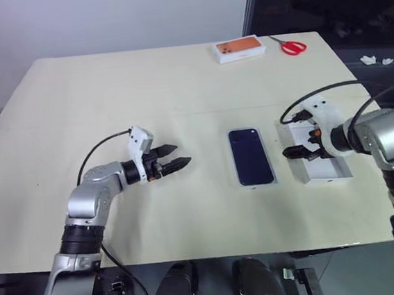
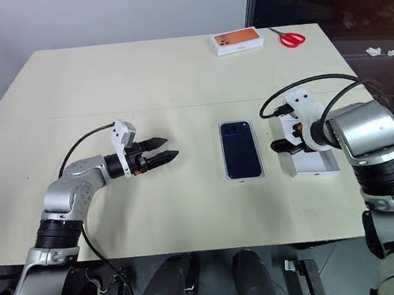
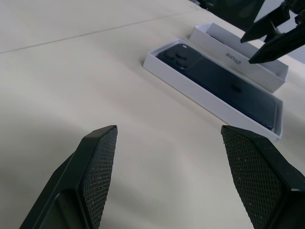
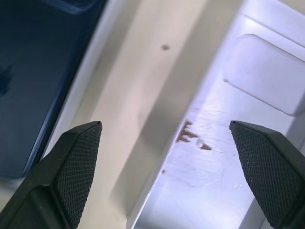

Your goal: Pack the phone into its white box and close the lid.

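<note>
While both arms hover, head view: left gripper (image 1: 177, 156) released, clear of the phone (image 1: 251, 155) on the worktop (image 1: 108, 93) | left wrist: phone in the white box (image 3: 238, 55) | right wrist: right gripper (image 4: 167, 171) released over lid rim.

Dark blue phone (image 1: 251, 155), white box (image 1: 321, 163), orange-topped box (image 1: 239, 48), red scissors (image 1: 290, 46).

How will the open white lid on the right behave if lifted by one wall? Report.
Probably light: the lid is thin-walled, open and empty. Pinched by one wall, it may tilt or flex. Being shallow and flat, it would likely slide when pushed, not tip.
</note>
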You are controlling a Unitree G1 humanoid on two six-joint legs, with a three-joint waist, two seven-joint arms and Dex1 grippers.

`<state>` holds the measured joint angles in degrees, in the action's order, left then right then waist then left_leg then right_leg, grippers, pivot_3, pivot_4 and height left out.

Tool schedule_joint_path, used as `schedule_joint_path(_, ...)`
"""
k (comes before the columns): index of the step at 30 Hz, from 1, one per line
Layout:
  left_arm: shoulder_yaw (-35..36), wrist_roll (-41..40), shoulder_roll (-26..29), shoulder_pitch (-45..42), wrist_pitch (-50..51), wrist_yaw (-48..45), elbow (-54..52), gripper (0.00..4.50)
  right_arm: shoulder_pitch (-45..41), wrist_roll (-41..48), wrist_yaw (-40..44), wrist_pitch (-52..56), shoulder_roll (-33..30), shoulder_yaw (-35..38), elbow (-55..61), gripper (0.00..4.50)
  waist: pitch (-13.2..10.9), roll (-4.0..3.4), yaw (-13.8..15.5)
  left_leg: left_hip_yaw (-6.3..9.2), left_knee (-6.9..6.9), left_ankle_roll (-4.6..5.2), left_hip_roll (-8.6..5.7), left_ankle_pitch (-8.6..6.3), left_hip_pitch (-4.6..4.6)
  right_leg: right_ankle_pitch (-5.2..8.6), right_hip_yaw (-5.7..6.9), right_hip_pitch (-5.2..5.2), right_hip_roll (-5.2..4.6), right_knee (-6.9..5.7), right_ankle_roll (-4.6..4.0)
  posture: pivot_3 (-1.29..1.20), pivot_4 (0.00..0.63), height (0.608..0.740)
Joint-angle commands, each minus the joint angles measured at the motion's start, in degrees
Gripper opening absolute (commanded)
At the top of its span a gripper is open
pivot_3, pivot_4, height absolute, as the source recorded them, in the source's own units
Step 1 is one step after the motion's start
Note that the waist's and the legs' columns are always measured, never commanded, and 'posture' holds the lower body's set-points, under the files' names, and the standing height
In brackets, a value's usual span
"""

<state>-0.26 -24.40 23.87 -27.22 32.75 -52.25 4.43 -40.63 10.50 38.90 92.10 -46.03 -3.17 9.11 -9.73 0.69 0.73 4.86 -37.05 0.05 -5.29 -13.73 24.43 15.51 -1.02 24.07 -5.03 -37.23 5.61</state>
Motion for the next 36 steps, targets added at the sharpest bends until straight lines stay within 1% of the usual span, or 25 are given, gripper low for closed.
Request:
schedule_joint_path(1, 1.8, -1.3, -0.6, 0.1, -1.4, 1.1, -1.9, 3.65, 1.2, 1.9, -5.5, 0.4, 1.4, 4.3, -0.9, 4.50, 0.0, 0.00, 0.0, -0.01, 0.00, -0.10, 0.00, 0.06, 0.00, 0.00, 0.00, 0.01, 0.00, 0.00, 0.00, 0.00, 0.150, 0.740)
schedule_joint_path(5, 3.0, -2.1, -1.3, 0.4, -1.1, 2.5, -1.8, 3.65, 2.0, 6.1, -11.8, 0.4, 4.7, 8.1, -4.6, 4.50, 0.0, 0.00, -0.1, -0.02, -0.02, -0.08, 0.00, 0.06, 0.00, -0.01, -0.01, 0.00, 0.01, -0.08, 0.00, 0.00, 0.150, 0.740)
schedule_joint_path(13, 2.5, -2.3, -1.9, 1.9, -1.4, 4.3, -3.4, 3.65, 2.9, 15.6, -22.1, 0.4, 4.8, 8.4, -5.3, 4.50, 0.0, 0.00, -0.2, -0.02, -0.03, -0.01, 0.02, 0.04, -0.03, -0.02, -0.03, 0.02, 0.05, -0.17, -0.01, 0.00, 0.150, 0.740)
schedule_joint_path(16, 2.6, -2.3, -2.0, 2.1, -1.4, 4.8, -3.8, 3.69, 3.9, 18.9, -25.5, 0.4, 4.7, 8.5, -4.3, 3.67, 0.0, 0.01, -0.1, -0.02, -0.03, 0.05, 0.02, 0.00, -0.03, -0.02, -0.02, 0.01, 0.05, -0.17, -0.02, 0.00, 0.150, 0.740)
schedule_joint_path(18, 2.6, -2.3, -2.0, 2.1, -1.4, 4.9, -3.9, 3.69, 4.1, 21.0, -27.5, 0.4, 4.4, 8.5, -4.1, 2.74, 0.0, 0.01, -0.2, -0.02, -0.03, 0.06, 0.02, 0.00, -0.03, -0.02, -0.02, 0.01, 0.06, -0.16, -0.02, 0.00, 0.150, 0.740)
schedule_joint_path(23, 3.3, -3.0, -2.1, 1.6, -0.9, 5.5, -4.0, 3.69, 5.0, 24.3, -34.4, 0.4, 5.4, 9.0, -4.0, 0.25, 0.1, 0.04, -0.3, -0.02, -0.03, 0.09, 0.06, -0.01, -0.05, -0.02, -0.02, -0.01, 0.10, -0.17, -0.02, 0.00, 0.150, 0.740)
schedule_joint_path(24, 3.4, -3.2, -2.0, 1.5, -0.8, 5.6, -3.9, 3.69, 4.9, 24.8, -35.4, 0.4, 5.5, 9.1, -4.0, 0.07, 0.1, 0.05, -0.2, -0.02, -0.05, 0.09, 0.06, -0.02, -0.06, -0.02, -0.02, -0.04, 0.10, -0.17, -0.02, 0.00, 0.150, 0.740)
schedule_joint_path(26, 3.4, -3.2, -1.7, 1.4, -0.9, 5.7, -3.7, 3.69, 4.2, 25.4, -37.5, 0.4, 6.0, 9.8, -4.8, 0.07, 0.1, 0.07, -0.2, -0.03, -0.08, 0.09, 0.05, -0.02, -0.07, -0.03, -0.02, -0.07, 0.10, -0.16, -0.02, 0.00, 0.150, 0.740)
schedule_joint_path(29, 3.8, -3.7, -1.4, 1.0, -0.7, 5.9, -3.2, 3.69, 0.8, 26.1, -39.6, 0.4, 8.9, 13.2, -6.1, 0.07, 0.1, 0.08, -0.2, -0.03, -0.09, 0.10, 0.05, -0.02, -0.07, -0.04, -0.02, -0.07, 0.10, -0.16, -0.04, 0.00, 0.150, 0.740)
schedule_joint_path(30, 4.3, -4.2, -1.3, 0.8, -0.4, 6.0, -3.1, 3.69, -1.5, 25.9, -39.1, 0.4, 10.4, 14.8, -6.5, 0.07, 0.1, 0.07, -0.4, -0.03, -0.09, 0.10, 0.05, -0.02, -0.08, -0.04, -0.02, -0.07, 0.11, -0.17, -0.04, 0.00, 0.150, 0.740)
schedule_joint_path(32, 4.7, -4.5, -0.9, 0.5, -0.1, 6.0, -2.9, 3.69, -5.5, 24.0, -38.0, 0.3, 10.9, 14.6, -6.8, 0.07, 0.0, 0.01, -0.8, -0.08, -0.05, 0.10, 0.06, -0.01, -0.06, -0.05, -0.09, 0.03, 0.14, -0.25, -0.05, 0.00, 0.150, 0.740)
schedule_joint_path(33, 4.9, -4.7, -0.6, 0.4, -0.1, 5.8, -2.8, 3.69, -7.5, 23.5, -37.8, -0.6, 12.2, 16.1, -7.5, 0.07, 0.0, -0.02, -1.0, -0.10, -0.03, 0.08, 0.09, 0.00, -0.05, -0.05, -0.11, 0.09, 0.17, -0.27, -0.05, 0.00, 0.150, 0.740)
schedule_joint_path(35, 5.7, -5.3, 0.2, 0.1, 0.4, 5.7, -2.5, 3.69, -12.1, 27.4, -32.8, -1.0, 16.3, 17.9, -8.5, 0.07, 0.0, -0.02, -1.6, -0.10, 0.02, 0.05, 0.11, 0.02, -0.01, -0.05, -0.13, 0.18, 0.22, -0.30, -0.05, 0.00, 0.150, 0.740)
schedule_joint_path(36, 6.4, -5.9, 0.4, -0.1, 0.8, 5.6, -2.4, 3.69, -14.8, 32.3, -32.6, -0.5, 21.7, 23.8, -10.6, 0.07, 0.0, -0.02, -1.8, -0.12, 0.02, 0.04, 0.17, 0.02, -0.01, -0.05, -0.16, 0.18, 0.29, -0.30, -0.05, 0.00, 0.150, 0.740)
